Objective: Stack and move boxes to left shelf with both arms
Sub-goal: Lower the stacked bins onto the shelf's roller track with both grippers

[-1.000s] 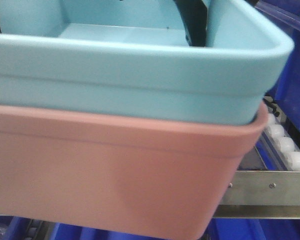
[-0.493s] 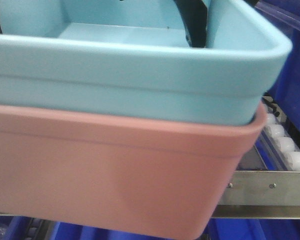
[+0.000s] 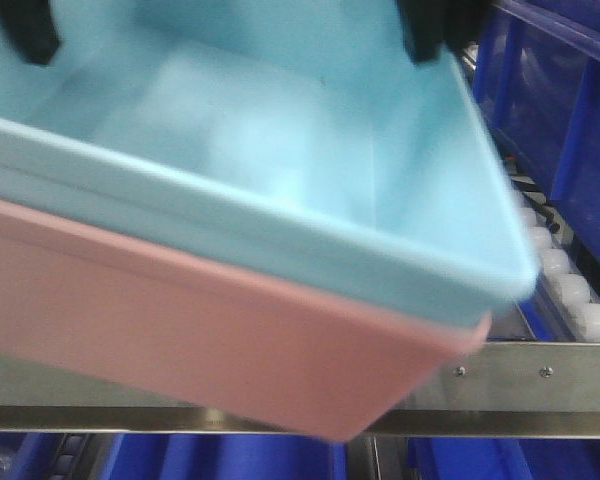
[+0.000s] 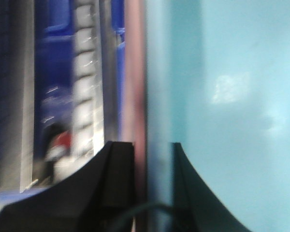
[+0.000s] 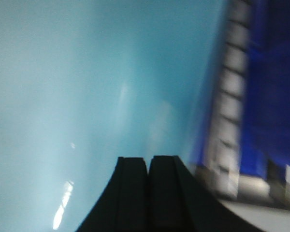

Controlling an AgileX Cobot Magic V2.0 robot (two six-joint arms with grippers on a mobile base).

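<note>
In view are 2 tubs, 1 sky-blue box [image 3: 280, 160] nested in 1 pink box [image 3: 210, 350], and 2 black grippers (1 per wrist view), the left gripper [image 4: 152, 159] and right gripper [image 5: 147, 166].

both black grippers gripped at the left and right side rims

the left black gripper [image 4: 147, 159] had its dark narrow fingers [image 4: 118, 164] set either side of a thin upright wall, one outside, one inside, clamped on it. the right black gripper [image 5: 148, 166] showed two flat fingers pressed nearly together, only a slim dark seam between them.
</note>
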